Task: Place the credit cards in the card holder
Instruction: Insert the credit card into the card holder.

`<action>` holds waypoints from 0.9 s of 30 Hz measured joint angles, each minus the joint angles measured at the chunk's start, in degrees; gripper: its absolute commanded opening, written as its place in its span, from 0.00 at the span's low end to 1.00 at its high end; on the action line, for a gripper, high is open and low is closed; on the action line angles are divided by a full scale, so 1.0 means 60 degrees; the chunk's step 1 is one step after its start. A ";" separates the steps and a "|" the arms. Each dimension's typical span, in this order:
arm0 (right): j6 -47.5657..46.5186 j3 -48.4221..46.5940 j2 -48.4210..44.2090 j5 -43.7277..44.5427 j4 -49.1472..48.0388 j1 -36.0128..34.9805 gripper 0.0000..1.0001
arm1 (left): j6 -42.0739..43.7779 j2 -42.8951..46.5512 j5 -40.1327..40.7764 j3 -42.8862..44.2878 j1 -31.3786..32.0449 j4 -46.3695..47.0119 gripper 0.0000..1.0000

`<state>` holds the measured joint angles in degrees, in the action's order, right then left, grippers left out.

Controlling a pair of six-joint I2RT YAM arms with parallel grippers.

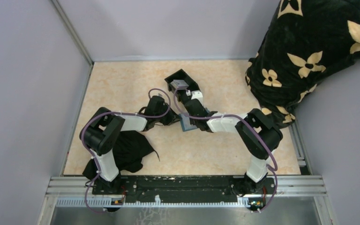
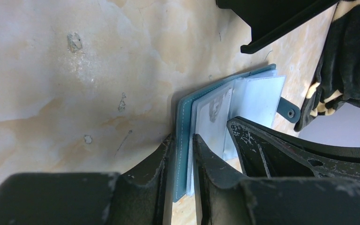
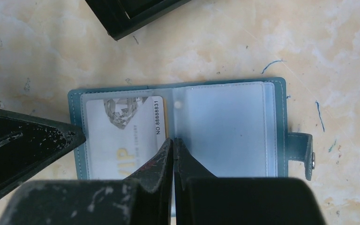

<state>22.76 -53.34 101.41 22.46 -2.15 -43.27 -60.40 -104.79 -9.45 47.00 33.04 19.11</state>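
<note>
Right wrist view, teal card holder (image 3: 229, 126) lying open near the black tray (image 3: 122, 14), grey-silver card (image 3: 122, 136) sleeved in one half, right gripper (image 3: 172, 140) with fingers pressed together at its fold, left gripper (image 2: 183, 157) clamped on the card-side cover.

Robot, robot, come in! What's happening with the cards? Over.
Left fingers clamped on card holder cover. Right fingers closed at its fold. Grey card in sleeve. Black tray nearby, apart.
</note>
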 measured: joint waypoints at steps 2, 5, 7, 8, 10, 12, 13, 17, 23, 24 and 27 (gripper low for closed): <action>-0.0011 -0.0004 -0.0029 0.0087 0.0069 -0.0036 0.09 | 0.0000 0.0000 0.0004 0.0000 0.0011 0.0000 0.27; -0.0036 -0.0004 -0.0197 0.0153 0.0313 -0.0069 0.21 | 0.0000 0.0015 0.0040 -0.0004 0.0033 0.0000 0.28; -0.0022 -0.0004 -0.0401 0.0164 0.0448 -0.0080 0.30 | 0.0007 0.0073 0.0076 -0.0044 0.0051 -0.0015 0.28; -0.0036 0.0000 -0.0557 0.0168 0.0521 -0.0080 0.33 | 0.0011 0.0124 0.0098 -0.0087 0.0062 -0.0044 0.28; -0.0022 0.0000 -0.0922 0.0186 0.0627 -0.0080 0.40 | 0.0022 0.0237 0.0153 -0.0178 0.0062 -0.0106 0.28; -0.0011 0.0018 -0.1373 0.0200 0.0685 -0.0080 0.43 | 0.0051 0.0342 0.0182 -0.0237 0.0062 -0.0186 0.28; -0.0004 0.0044 -0.1643 0.0208 0.0674 -0.0080 0.44 | 0.0076 0.0390 0.0189 -0.0262 0.0058 -0.0197 0.28; 0.0149 0.0535 -0.2710 0.0306 0.0667 -0.0080 0.52 | 0.0142 0.0590 0.0186 -0.0310 0.0062 -0.0277 0.29; 0.0696 0.2091 -0.4102 0.0200 0.0783 0.0419 0.63 | 0.0350 0.1173 0.0178 -0.0306 0.0084 -0.0455 0.31; 0.0776 0.2302 -0.4237 0.0186 0.0820 0.0561 0.64 | 0.0386 0.1228 0.0182 -0.0288 0.0102 -0.0488 0.31; 0.1093 0.2983 -0.4546 0.0007 0.0845 0.1005 0.65 | 0.0528 0.1268 0.0178 -0.0117 0.0204 -0.0707 0.32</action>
<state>29.32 -35.44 74.13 22.50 2.92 -37.23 -57.23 -97.19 -8.38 46.30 34.26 14.87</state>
